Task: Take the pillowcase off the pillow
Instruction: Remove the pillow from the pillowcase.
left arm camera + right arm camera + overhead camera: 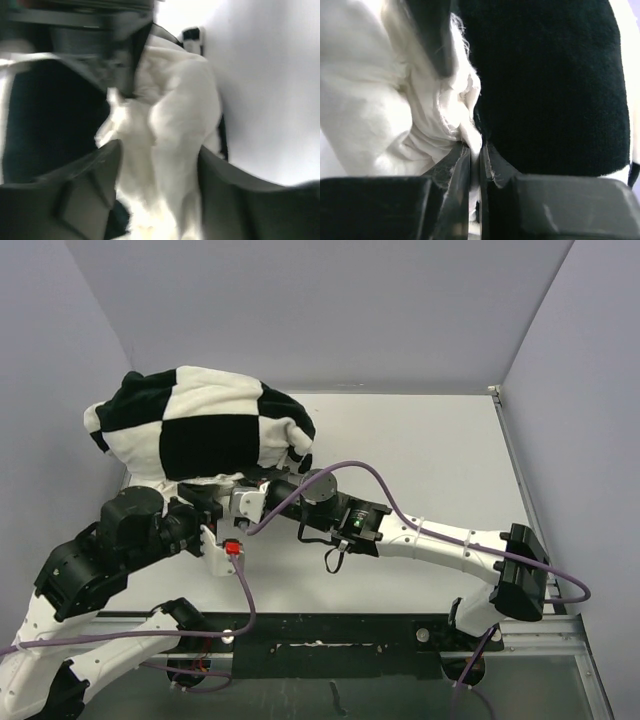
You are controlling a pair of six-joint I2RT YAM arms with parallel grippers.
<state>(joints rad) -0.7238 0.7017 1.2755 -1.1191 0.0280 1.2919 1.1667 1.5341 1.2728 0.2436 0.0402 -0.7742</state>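
**A:** Entry one, the pillowcase. Where is it?

**B:** Pillowcase (205, 425): large black-and-white checks, bunched in a mound over the pillow (170, 125). The pillow is plain white and wrinkled, and shows only at the pillowcase's near edge, where both arms reach in.

**A:** Entry two, right claw.

**B:** Right claw (475, 150): at the pillowcase's near edge, jaws drawn almost together on a thin fold of white cloth, touching a black square. The fold looks like the pillow's, though the cover's white inner side cannot be ruled out. Probable purpose: to pin one layer so the other can be drawn off.

**A:** Entry three, left claw.

**B:** Left claw (157, 155): at the same edge of the pillowcase, just left of the right claw. Its jaws stand apart, with white cloth bulging between the fingers (100, 170) but not pinched. It is probably placed there to take a fresh hold.

**A:** Entry four, setting.

**B:** Surface (420, 460): white, extending right of the pillowcase and nearer than it.
Walls (330, 310): plain and pale, one behind the pillowcase, one close on its left and one well apart on its right.
Purple cable (400, 510): trails along the right arm, on the near side of the pillowcase.
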